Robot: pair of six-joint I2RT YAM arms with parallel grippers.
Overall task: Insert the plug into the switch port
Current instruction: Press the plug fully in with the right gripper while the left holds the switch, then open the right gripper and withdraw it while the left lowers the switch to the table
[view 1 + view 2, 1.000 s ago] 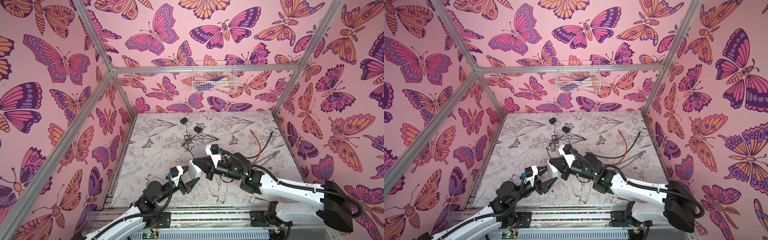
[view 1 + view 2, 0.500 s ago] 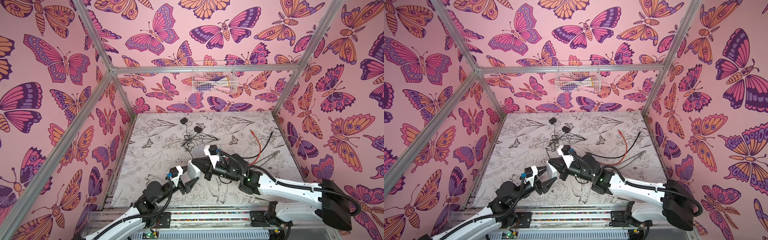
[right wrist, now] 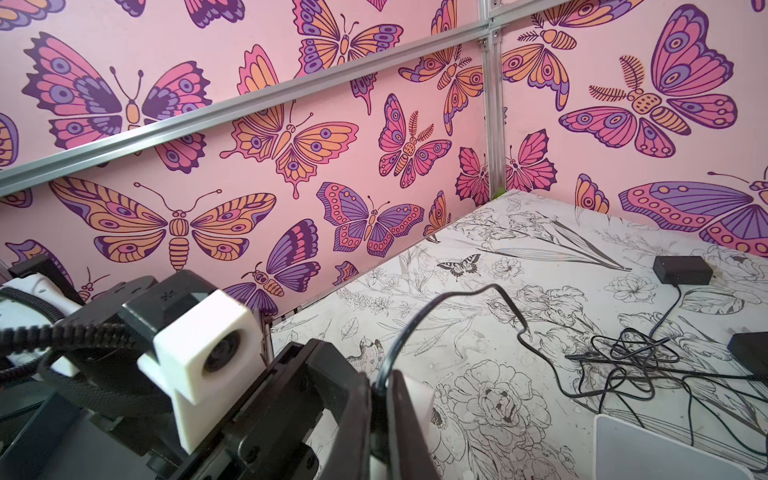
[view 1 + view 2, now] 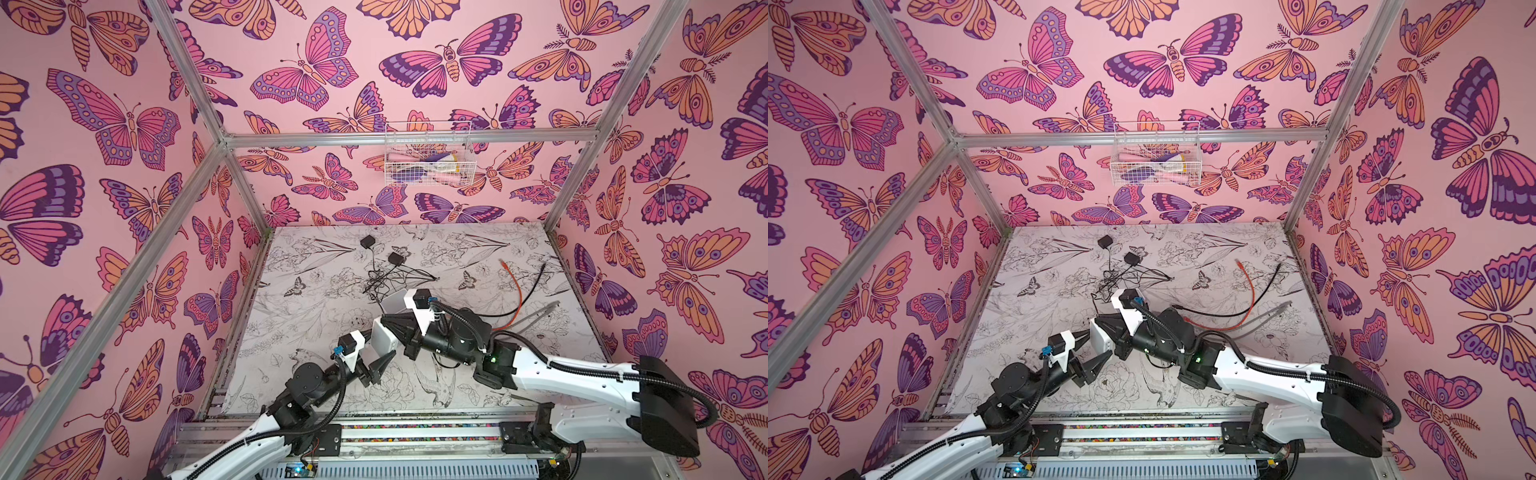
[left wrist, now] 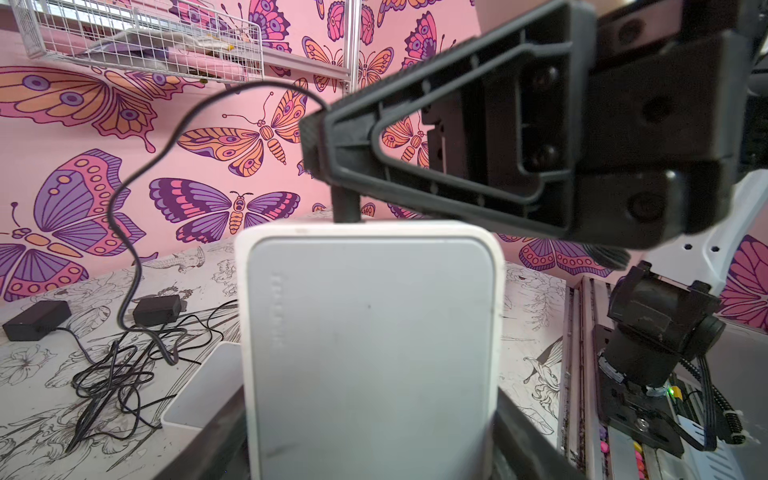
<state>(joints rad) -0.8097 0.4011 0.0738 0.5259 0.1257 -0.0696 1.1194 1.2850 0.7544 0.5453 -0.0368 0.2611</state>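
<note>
The left gripper hangs above the front middle of the table, and its jaws stand wide, clamped on the two sides of a white switch. The switch is lifted clear of the table and juts out past the fingertips toward the right arm.

The right gripper reaches in from the right and sits just beside the switch's far edge. Its jaws are pinched tight on a black plug. In the left wrist view the plug sticks out of the closed tips and its end meets the edge of the switch that faces away from the left arm. Whether it sits inside a port cannot be told.

The plug's thin black cable arcs away from the right gripper and drops into a tangle of wires on the table. Near it lie two black adapters and, well to the right, an orange cable.
</note>
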